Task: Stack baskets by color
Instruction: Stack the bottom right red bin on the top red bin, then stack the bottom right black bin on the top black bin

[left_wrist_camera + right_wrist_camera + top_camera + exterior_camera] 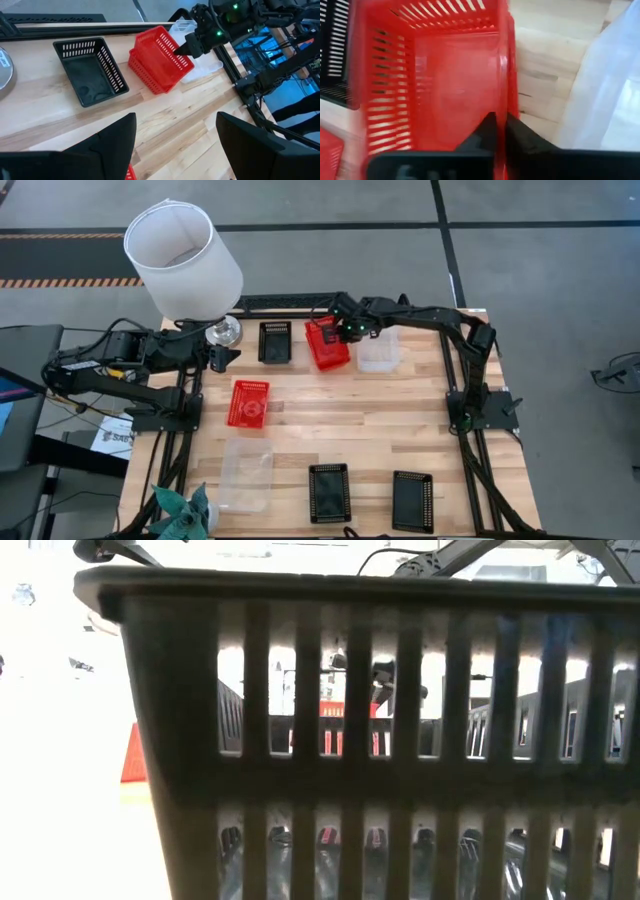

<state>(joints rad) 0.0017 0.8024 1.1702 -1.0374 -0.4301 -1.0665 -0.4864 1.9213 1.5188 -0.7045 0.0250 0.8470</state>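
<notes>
Two red baskets sit stacked (327,345) near the table's (350,430) far edge, left gripper (222,356) spread wide by the far left corner, right gripper (338,328) pinched on the top basket's right wall, clear basket (379,350) just beside.

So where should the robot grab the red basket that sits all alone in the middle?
Probably one long wall of the lone red basket, from the side: it lies upside down with its mouth to the table, so one finger has to go under the thin rim and one outside. The open left pincer is nearest.
</notes>
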